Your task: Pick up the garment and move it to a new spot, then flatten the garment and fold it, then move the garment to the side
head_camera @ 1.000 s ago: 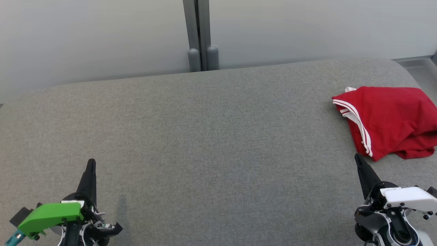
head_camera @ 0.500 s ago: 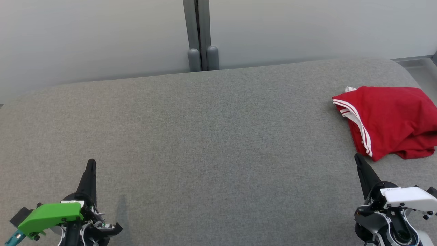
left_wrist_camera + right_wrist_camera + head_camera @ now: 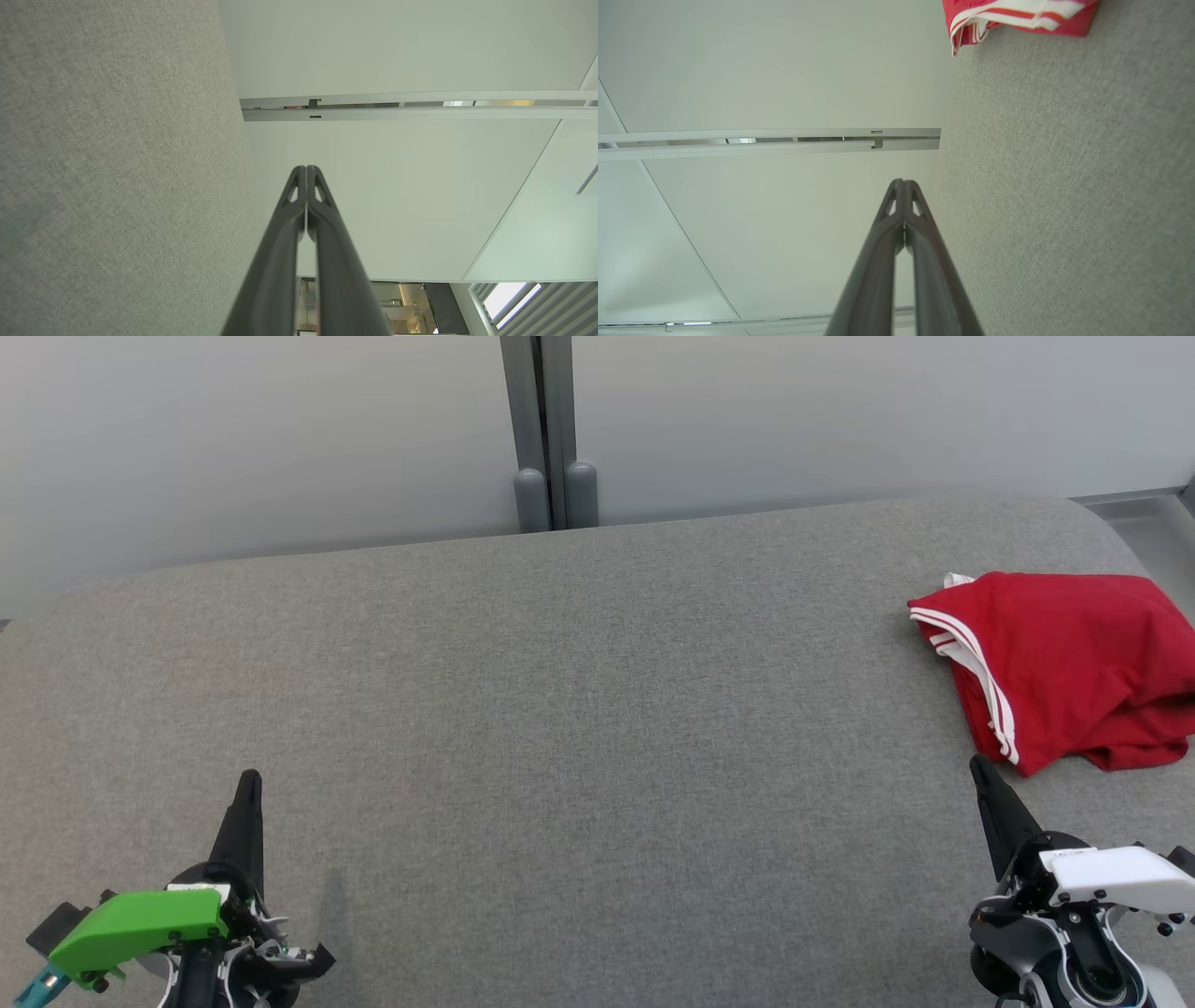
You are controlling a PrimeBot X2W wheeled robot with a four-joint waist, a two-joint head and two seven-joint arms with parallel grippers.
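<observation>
A red garment (image 3: pixel 1064 667) with white stripes lies bunched at the far right of the grey upholstered surface (image 3: pixel 560 709); its striped edge also peeks in at the top of the right wrist view as the garment (image 3: pixel 1017 16). My right gripper (image 3: pixel 978 765) sits at the lower right, shut and empty, its tip just short of the garment's near corner. Its fingertips meet in the right gripper (image 3: pixel 903 182) wrist view. My left gripper (image 3: pixel 249 777) rests at the lower left, shut on nothing, far from the cloth. The left gripper (image 3: pixel 306 168) has its fingers pressed together.
A pale wall with a grey vertical post (image 3: pixel 546 429) runs behind the surface's far edge. A grey ledge (image 3: pixel 1134 509) shows at the far right corner.
</observation>
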